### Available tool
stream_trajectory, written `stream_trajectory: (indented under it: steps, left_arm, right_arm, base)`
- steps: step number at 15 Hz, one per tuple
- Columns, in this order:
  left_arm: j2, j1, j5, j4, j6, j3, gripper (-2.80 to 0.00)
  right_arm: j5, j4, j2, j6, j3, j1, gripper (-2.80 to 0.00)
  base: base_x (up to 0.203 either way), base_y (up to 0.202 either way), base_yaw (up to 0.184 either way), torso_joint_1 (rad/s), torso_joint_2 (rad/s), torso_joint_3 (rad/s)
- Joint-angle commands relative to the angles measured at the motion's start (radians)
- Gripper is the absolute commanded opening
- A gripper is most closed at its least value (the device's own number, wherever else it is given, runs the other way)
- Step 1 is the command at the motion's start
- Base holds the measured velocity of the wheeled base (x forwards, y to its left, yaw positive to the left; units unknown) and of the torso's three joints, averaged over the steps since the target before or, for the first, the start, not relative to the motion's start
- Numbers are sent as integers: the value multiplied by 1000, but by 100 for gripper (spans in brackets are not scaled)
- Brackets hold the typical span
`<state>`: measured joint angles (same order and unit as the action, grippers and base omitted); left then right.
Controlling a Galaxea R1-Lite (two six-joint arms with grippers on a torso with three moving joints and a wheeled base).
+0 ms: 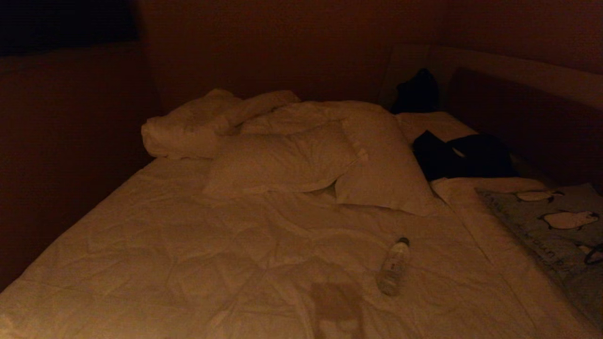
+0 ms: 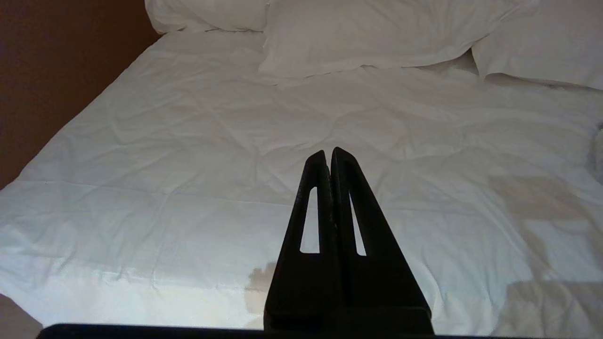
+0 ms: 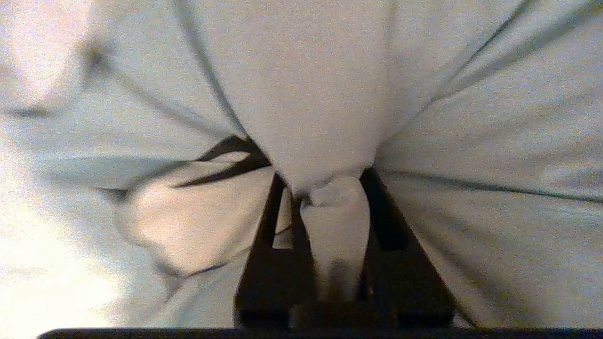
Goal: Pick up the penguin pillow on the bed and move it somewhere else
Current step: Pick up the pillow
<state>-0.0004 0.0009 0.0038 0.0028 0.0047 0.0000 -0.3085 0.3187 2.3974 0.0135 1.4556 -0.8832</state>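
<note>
Jaws of the right gripper [image 3: 335,188] pinch the grey-blue penguin pillow [image 1: 556,230], cut off at three o'clock; its lettering is unreadable. Left gripper [image 2: 330,153] jaws are closed over the cream-white bed [image 1: 188,245].

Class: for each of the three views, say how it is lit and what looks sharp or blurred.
Head view: dim, reddish; bed and bottle only faintly lit. Left wrist view: bright and sharp; left gripper a black silhouette. Right wrist view: grainy, soft; penguin pillow bunched in the right gripper.

No legible text anywhere
</note>
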Motion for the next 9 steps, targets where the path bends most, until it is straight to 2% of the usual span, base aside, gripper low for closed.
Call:
stream_trajectory:
  steps: [1, 4, 6, 9]
  left_arm:
    - [0, 1, 1, 0, 0, 0, -280]
    - [-1, 0, 1, 0, 0, 0, -280]
    - [-1, 1, 1, 0, 0, 0, -280]
    - [0, 1, 1, 0, 0, 0, -280]
  right_arm:
    - [-139, -232, -162, 150, 22, 7, -280]
    - [-273, -442, -299, 236, 95, 37, -280]
    - [-356, -491, -357, 297, 125, 58, -280]
    - [-410, -505, -451, 372, 130, 113, -280]
  base:
    - [0, 0, 0, 0, 0, 0]
    - [0, 0, 0, 0, 0, 0]
    - [0, 0, 0, 0, 0, 0]
    - [0, 0, 0, 0, 0, 0]
